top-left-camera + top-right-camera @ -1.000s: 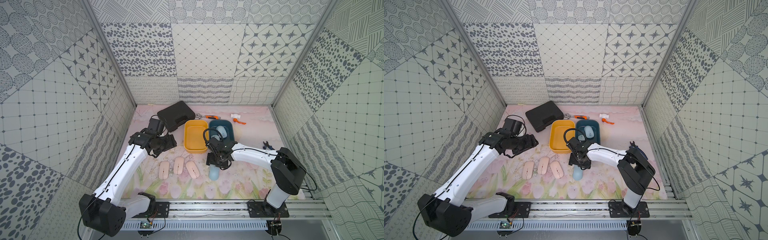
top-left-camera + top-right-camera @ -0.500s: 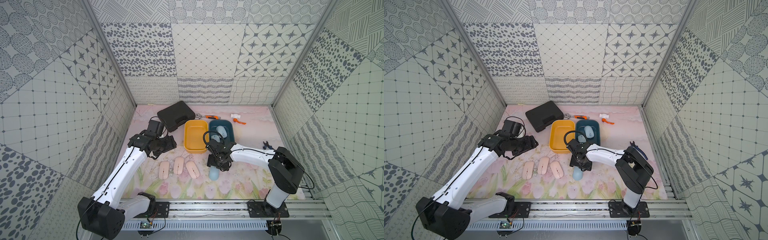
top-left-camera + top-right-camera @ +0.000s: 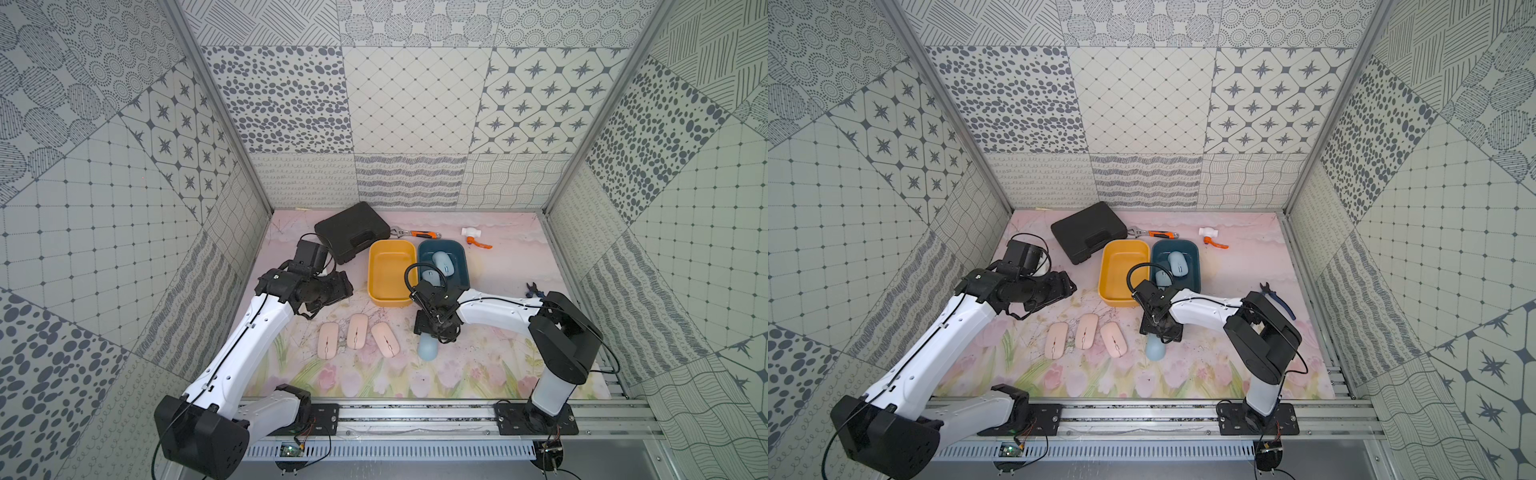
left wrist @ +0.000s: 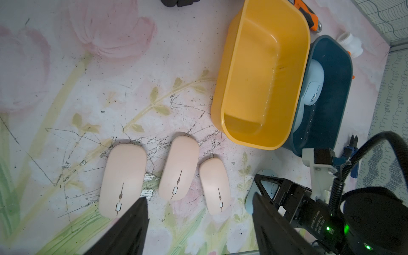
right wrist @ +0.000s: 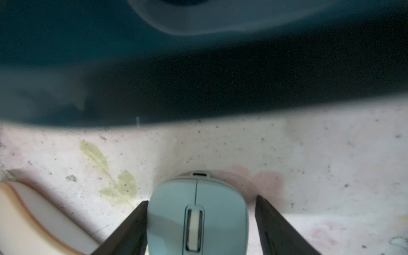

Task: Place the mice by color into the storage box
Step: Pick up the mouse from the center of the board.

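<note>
Blue mouse [image 5: 196,216] lies between the right gripper [image 5: 201,199] jaws, not yet clamped: one touches its side, the other stands just clear. Left gripper [image 4: 198,196] jaws stand apart.

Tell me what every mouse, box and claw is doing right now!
yellow box: empty.
dark blue box: holds two blue mice.
right claw: open, around the third blue mouse.
third blue mouse: lying on the mat.
three pink mice: in a row on the mat.
left claw: open, empty.
black case: shut.
</note>
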You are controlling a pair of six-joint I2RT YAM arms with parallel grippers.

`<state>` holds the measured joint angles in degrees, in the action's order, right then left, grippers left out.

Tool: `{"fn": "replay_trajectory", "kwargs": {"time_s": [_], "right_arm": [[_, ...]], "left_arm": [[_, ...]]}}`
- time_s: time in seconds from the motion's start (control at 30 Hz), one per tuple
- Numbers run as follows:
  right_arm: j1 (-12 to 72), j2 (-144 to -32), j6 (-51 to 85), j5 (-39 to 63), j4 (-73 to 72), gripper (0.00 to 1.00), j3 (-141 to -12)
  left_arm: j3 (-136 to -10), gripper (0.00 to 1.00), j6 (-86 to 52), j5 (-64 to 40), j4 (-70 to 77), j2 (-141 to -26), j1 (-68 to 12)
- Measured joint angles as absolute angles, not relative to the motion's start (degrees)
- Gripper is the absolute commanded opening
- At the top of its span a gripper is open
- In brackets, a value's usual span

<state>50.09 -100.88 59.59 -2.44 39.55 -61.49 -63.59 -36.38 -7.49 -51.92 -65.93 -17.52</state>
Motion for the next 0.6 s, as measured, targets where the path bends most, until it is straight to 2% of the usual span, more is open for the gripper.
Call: {"fn": "replay_trajectory", "kwargs": {"time_s": [0.27, 0.33, 0.47, 0.6], "right_arm": [[50.4, -100.9, 59.6, -2.8, 39.2, 0.63, -61.3], [50.5, -100.9, 59.5, -2.9, 39.2, 0.56, -61.3], [50.6, -100.9, 59.5, -2.9, 39.2, 0.58, -61.3], [50.7, -100.9, 59.4, -3.0, 39.2, 0.53, -61.3]], "left_arm": [[-63.4, 0.78, -36.4, -7.5, -51.9, -66.0, -17.5], [-63.2, 0.78, -36.4, -7.5, -51.9, -66.0, -17.5], [-63.2, 0.78, -36.4, -7.5, -51.9, -66.0, -17.5], [-63.2, 0.78, -36.4, -7.4, -51.9, -66.1, -17.5]]}}
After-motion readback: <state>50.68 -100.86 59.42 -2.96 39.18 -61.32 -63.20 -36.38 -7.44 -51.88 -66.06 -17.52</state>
